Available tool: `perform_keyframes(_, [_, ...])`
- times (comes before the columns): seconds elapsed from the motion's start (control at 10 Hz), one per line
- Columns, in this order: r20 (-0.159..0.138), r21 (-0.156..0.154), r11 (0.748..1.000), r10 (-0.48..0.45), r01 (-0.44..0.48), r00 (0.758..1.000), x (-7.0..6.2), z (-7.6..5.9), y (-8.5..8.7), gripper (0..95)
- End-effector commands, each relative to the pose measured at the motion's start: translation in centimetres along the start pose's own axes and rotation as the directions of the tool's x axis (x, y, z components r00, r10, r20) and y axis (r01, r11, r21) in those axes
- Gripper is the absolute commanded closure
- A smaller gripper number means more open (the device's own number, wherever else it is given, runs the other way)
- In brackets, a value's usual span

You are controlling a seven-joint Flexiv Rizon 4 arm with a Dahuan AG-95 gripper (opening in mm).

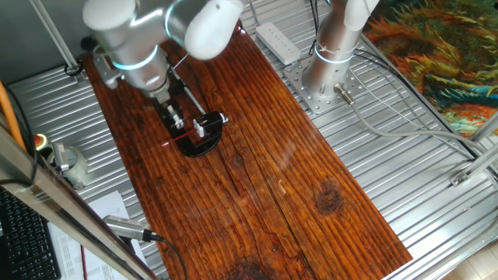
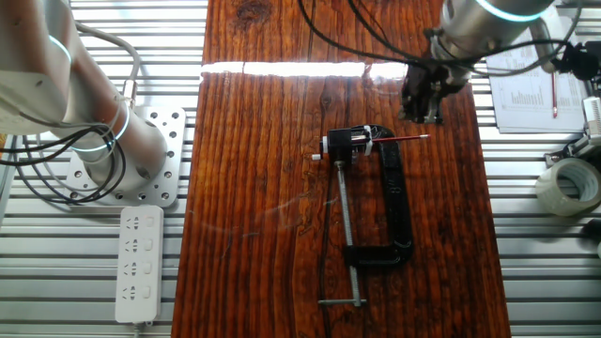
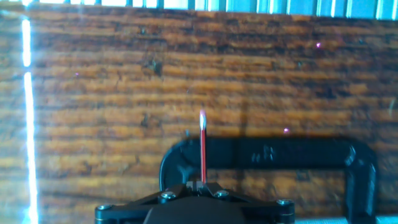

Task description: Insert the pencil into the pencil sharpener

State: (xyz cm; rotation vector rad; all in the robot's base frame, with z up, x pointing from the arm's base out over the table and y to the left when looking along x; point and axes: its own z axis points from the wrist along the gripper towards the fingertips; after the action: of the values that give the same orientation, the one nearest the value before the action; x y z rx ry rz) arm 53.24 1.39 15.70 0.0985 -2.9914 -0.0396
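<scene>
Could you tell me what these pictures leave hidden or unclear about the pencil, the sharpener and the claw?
- One fixed view: the arm covers the claw; open or shut is unclear.
- Other fixed view: the pencil reaches the pencil sharpener, but its tip is hidden there; insertion depth is unknown.
- Hand view: the claw hides the pencil's near end; the clamp frame is blurred.

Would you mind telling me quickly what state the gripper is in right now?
Gripper: nearly shut; it sits beside the free end of the pencil, which lies in the pencil sharpener.
</scene>
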Motion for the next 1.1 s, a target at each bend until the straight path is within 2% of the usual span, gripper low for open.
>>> perform_keyframes(0.1, [0.004,0.001,1.000,-0.009,0.009,1.000,1.5,-1.0,-0.3,95.0])
perform_keyframes(0.2, [0.005,0.000,1.000,-0.012,0.012,1.000,2.1,-1.3,-0.3,95.0])
perform_keyframes(0.3, [0.006,0.001,1.000,-0.016,0.016,1.000,3.2,-1.7,-0.3,95.0])
perform_keyframes(0.6, [0.008,0.002,1.000,-0.027,0.027,1.000,5.4,-2.0,-0.9,95.0])
perform_keyframes(0.8, [0.004,0.005,0.999,-0.047,0.047,0.999,6.1,-2.4,-1.3,95.0])
perform_keyframes(1.1, [0.004,0.011,0.998,-0.055,0.055,0.998,6.3,-2.5,-1.4,95.0])
